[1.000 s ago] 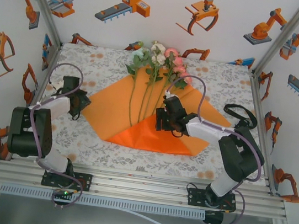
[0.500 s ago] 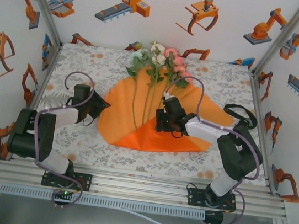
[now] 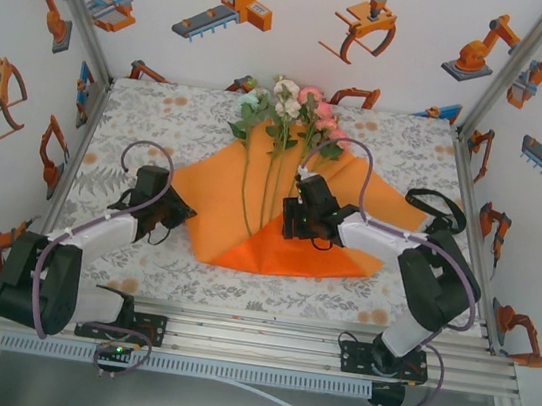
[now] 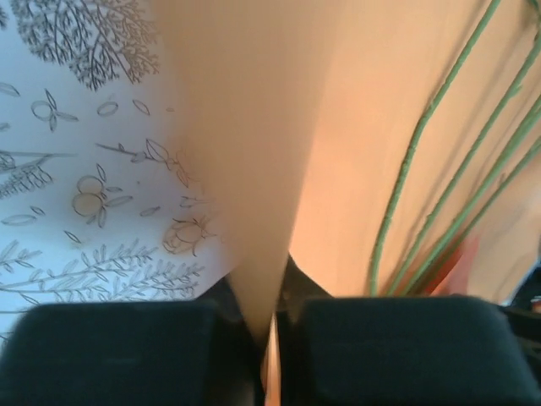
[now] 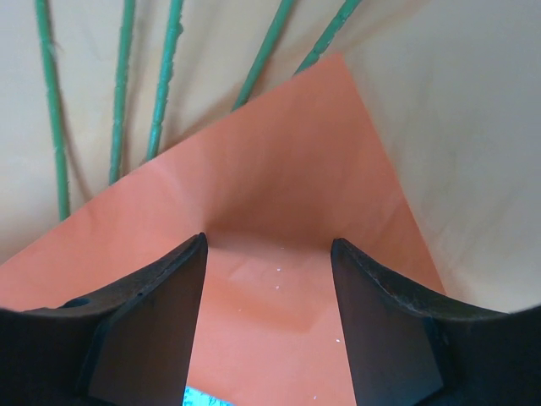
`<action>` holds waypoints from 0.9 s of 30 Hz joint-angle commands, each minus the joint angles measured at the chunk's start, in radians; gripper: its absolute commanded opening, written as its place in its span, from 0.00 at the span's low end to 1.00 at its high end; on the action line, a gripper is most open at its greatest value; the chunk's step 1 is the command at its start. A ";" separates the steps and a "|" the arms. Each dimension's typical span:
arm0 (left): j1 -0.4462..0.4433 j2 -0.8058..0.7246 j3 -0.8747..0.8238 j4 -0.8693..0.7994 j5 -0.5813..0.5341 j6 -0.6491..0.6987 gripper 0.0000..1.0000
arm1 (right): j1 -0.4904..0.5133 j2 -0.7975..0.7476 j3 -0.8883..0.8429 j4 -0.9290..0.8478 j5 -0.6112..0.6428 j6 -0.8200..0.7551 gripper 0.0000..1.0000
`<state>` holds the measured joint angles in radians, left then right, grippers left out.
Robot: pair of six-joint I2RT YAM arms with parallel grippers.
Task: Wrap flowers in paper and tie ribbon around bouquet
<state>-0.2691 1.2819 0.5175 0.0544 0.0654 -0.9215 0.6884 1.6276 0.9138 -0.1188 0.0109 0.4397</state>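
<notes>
Paper (image 3: 216, 200): orange sheet at mid-table, its near corner folded over the stem ends.
Flowers (image 3: 285, 114): stems lie on the paper, blooms past its far edge.
Left gripper (image 4: 269, 326): the wrist view shows it pinched on the paper's left edge.
Right gripper (image 5: 269, 254): jaws apart over the folded flap.
Ribbon (image 3: 415, 198): on the right, partly behind the right arm.

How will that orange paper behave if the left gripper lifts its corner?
Probably floppy: the paper curves up from where the left gripper pinches it. Likely light and thin, creasing easily, judging by the folded flap.
</notes>
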 commanded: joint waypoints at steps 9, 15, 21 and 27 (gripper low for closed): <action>-0.059 -0.136 0.135 -0.224 0.031 -0.084 0.00 | 0.204 -0.188 -0.088 0.070 -0.059 0.134 0.53; -0.109 -0.110 0.258 -0.257 0.076 -0.150 0.00 | 0.208 -0.094 -0.066 0.103 -0.015 0.101 0.52; -0.213 -0.033 0.399 -0.246 0.023 -0.170 0.00 | 0.207 -0.044 -0.054 0.103 0.017 0.073 0.52; -0.290 0.097 0.479 -0.198 0.019 -0.185 0.00 | 0.200 -0.006 -0.058 0.119 0.023 0.062 0.50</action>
<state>-0.5385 1.3342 0.9638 -0.1608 0.0910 -1.0794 0.8955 1.6051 0.8505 -0.0280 0.0124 0.5220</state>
